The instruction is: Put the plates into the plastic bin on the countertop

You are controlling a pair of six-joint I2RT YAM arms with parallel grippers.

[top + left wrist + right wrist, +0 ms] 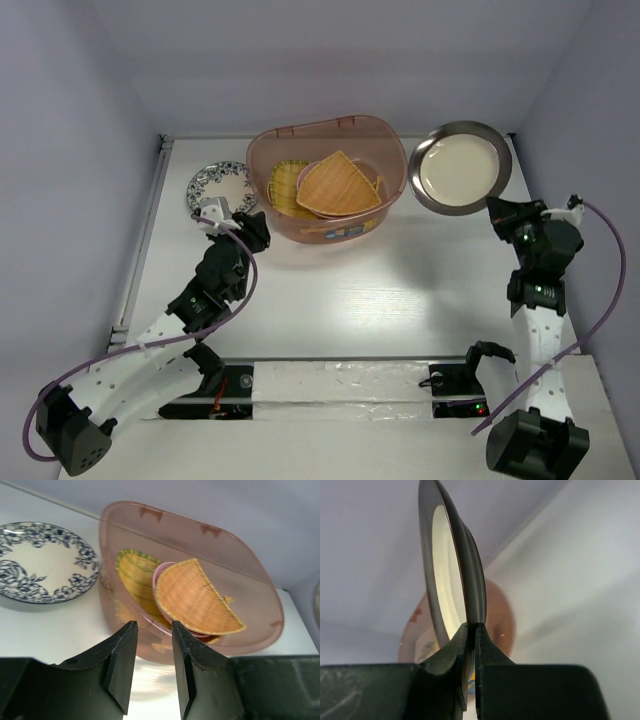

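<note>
pink plate (160, 582) mostly hid under fan plate (197, 597)

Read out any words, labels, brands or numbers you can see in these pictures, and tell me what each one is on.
Label on the near side of the bin: bluish print, too small and blurred to read.
No other text, number or sign shows in any view.

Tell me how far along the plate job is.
Partly done. The bin holds at least three dishes: a yellow woven square, a pink plate and an orange fan on top. The right gripper is shut on the silver plate, outside the bin. The blue-white plate lies on the table; the left gripper is open.
</note>
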